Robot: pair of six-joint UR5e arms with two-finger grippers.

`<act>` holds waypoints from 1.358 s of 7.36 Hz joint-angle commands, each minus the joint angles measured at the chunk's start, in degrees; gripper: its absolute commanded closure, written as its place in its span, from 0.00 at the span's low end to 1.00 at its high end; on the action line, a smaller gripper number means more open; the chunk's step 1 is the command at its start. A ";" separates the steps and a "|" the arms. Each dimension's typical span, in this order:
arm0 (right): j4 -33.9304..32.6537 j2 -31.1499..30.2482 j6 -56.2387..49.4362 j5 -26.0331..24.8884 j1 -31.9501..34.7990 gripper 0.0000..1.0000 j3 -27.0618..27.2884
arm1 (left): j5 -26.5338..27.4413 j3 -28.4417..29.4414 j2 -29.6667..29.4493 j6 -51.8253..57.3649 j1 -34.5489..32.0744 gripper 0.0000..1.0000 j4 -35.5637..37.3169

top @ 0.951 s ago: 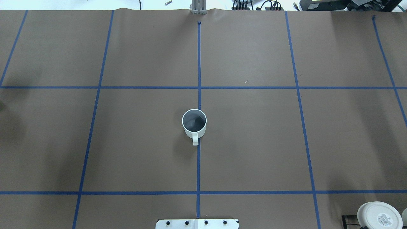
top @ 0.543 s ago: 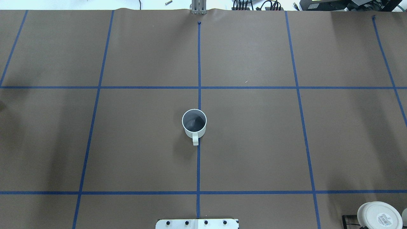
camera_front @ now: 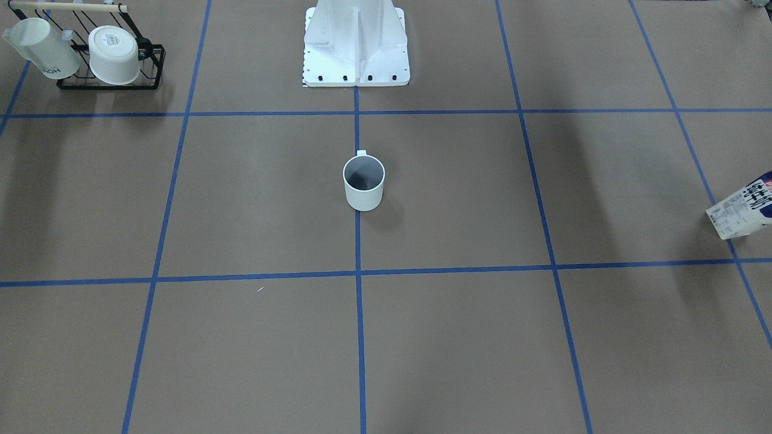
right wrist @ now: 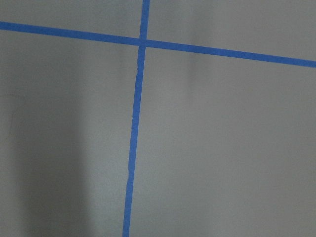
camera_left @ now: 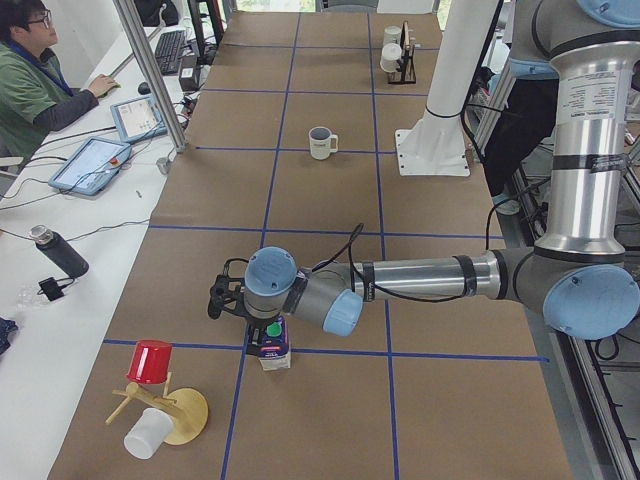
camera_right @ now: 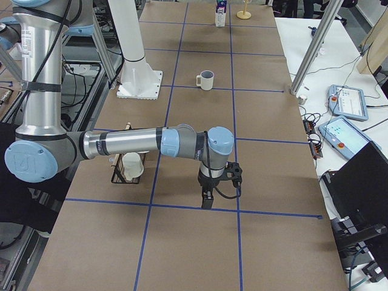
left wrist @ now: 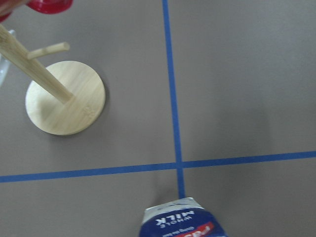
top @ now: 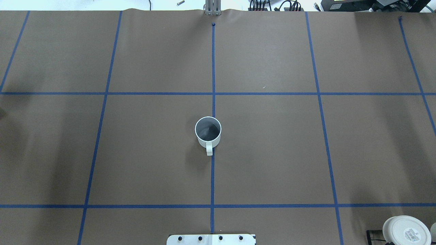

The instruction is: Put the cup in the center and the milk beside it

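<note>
Front-facing view: the cup (camera_front: 363, 184) stands upright on the center (camera_front: 434, 199), right on the middle tape line, its handle at 12 o'clock toward the robot's base (camera_front: 356, 54). The milk (camera_front: 745, 208) is well apart at 3 o'clock, cut by the frame edge. It looks leaning here, which may only be the camera angle.

Overhead view: the cup (top: 208, 132) is alone mid-bench with its handle at 6 o'clock. Neither arm nor the carton shows.

Left-end view: the left hand (camera_left: 262, 322) sits over the top of the milk (camera_left: 271, 345) by its green cap. I cannot tell whether the fingers are apart or clamped. A wooden stand (camera_left: 180, 415) with a red cup (camera_left: 150, 360) is near, at 8 o'clock from the carton.

Right-end view: the right hand (camera_right: 209, 193) hangs well above bare bench beside a wire rack (camera_right: 124, 170). I cannot tell its state either.

Left wrist view: only the top of the milk (left wrist: 182, 222) shows at 6 o'clock, with no fingers visible.

Risks, as I judge them: a hold taken high on a tall carton may let it swing or slip over the long carry. A careless lift could clip the stand. Setting it down too close could knock the cup off its spot or tip it.
</note>
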 commanded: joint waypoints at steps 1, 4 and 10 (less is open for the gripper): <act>0.07 0.00 0.00 -0.03 -0.22 0.00 -0.04 | 1.48 -0.66 2.82 -0.82 0.17 0.02 -1.46; 0.07 0.00 0.00 0.06 -0.57 0.00 -0.13 | 1.49 -0.66 1.88 -3.70 1.05 0.02 -1.74; 0.07 -0.09 0.00 -0.03 -1.01 0.00 -0.39 | 5.70 3.18 1.52 -3.98 5.18 0.02 -5.85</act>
